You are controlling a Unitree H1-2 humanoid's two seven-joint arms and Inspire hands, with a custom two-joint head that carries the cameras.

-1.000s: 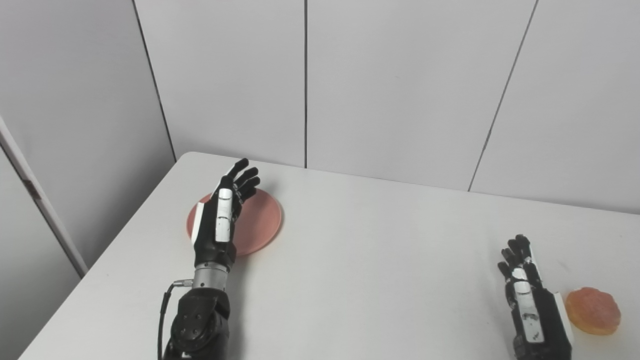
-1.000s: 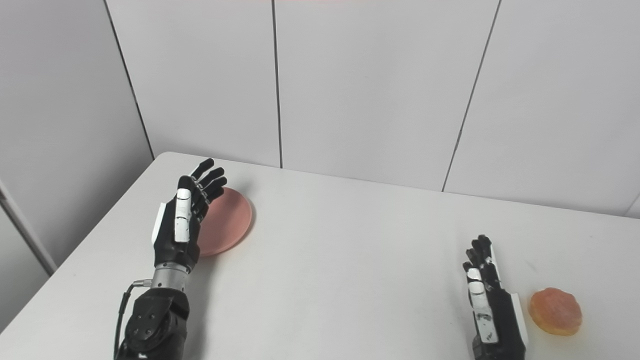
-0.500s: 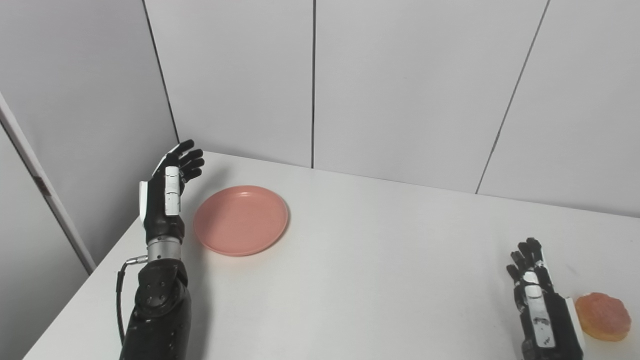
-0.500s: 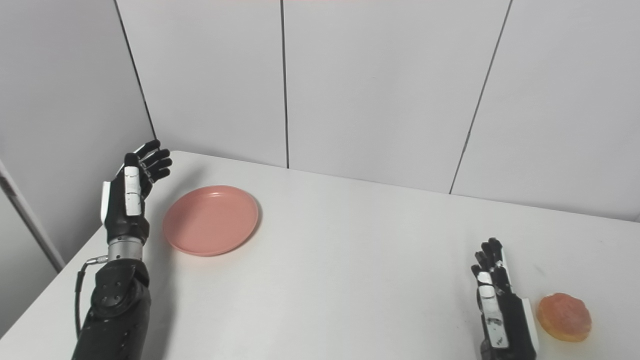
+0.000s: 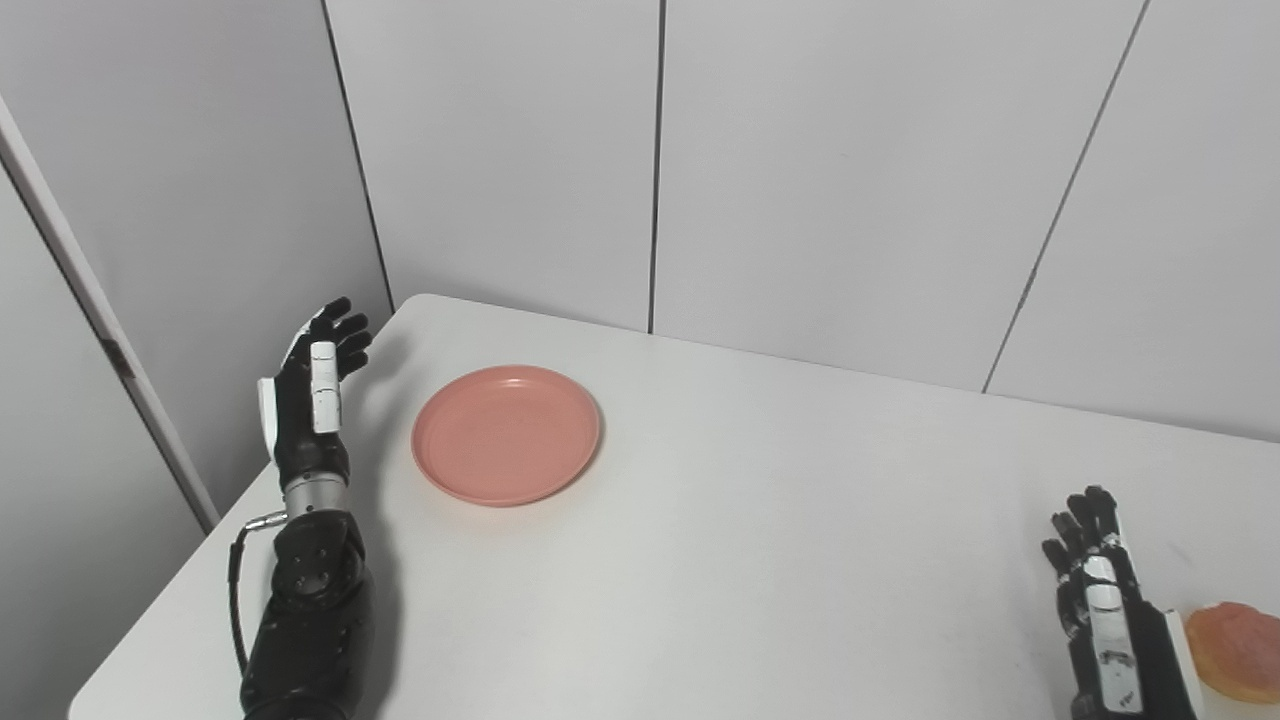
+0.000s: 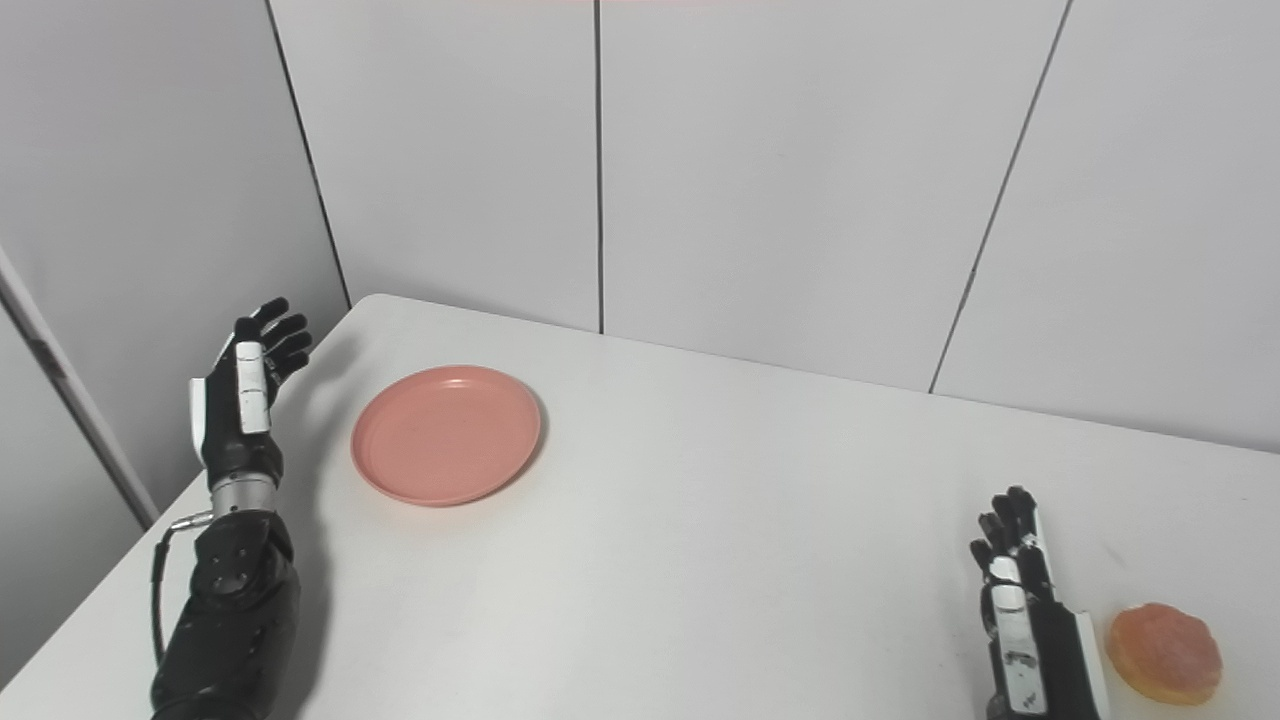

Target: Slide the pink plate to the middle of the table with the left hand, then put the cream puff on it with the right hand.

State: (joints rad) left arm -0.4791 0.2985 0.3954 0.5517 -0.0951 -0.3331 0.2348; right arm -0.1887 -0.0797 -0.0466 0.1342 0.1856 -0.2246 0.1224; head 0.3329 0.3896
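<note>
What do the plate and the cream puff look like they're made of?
Plate: probably plastic, a matte even pink with a thin moulded rim and no glaze shine. Cream puff: orange, lumpy and slightly translucent, so likely a rubbery or foam replica; it could still be real.

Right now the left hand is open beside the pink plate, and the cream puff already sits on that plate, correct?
Not quite. The cream puff lies on the table, far from the plate, next to the right hand; the right eye view shows it. The left hand is indeed open beside the plate, which holds nothing.
</note>
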